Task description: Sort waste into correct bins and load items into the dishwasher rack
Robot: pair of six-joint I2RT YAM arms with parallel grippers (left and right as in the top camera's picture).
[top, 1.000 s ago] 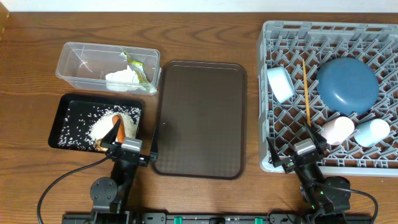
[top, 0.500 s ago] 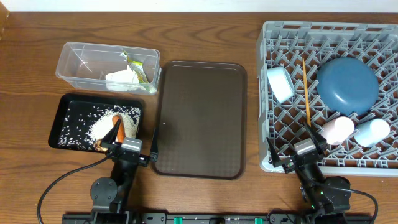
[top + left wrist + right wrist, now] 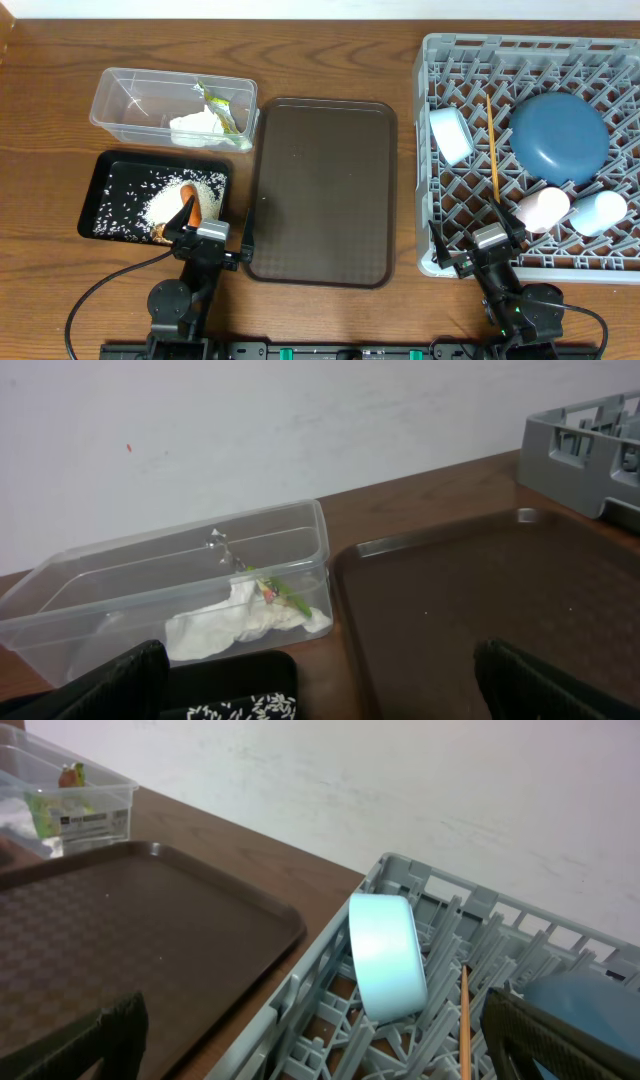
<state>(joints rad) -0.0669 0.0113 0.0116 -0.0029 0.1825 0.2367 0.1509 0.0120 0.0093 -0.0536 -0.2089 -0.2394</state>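
Dishes racked right of serving tray; waste binned left of it. Task appears complete. Left gripper and right gripper: jaws spread wide, holding nothing.

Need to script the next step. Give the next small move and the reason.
Probably none, just wait: tissue and wrapper lie in the clear tub, rice and carrot in the black tray, and plate, bowl, pink cup, blue cup and chopsticks in the rack.

Matte black left gripper and matte black right gripper, both taper-fingered. A grey wrist block tops each black jointed arm, with a thin black cable trailing.
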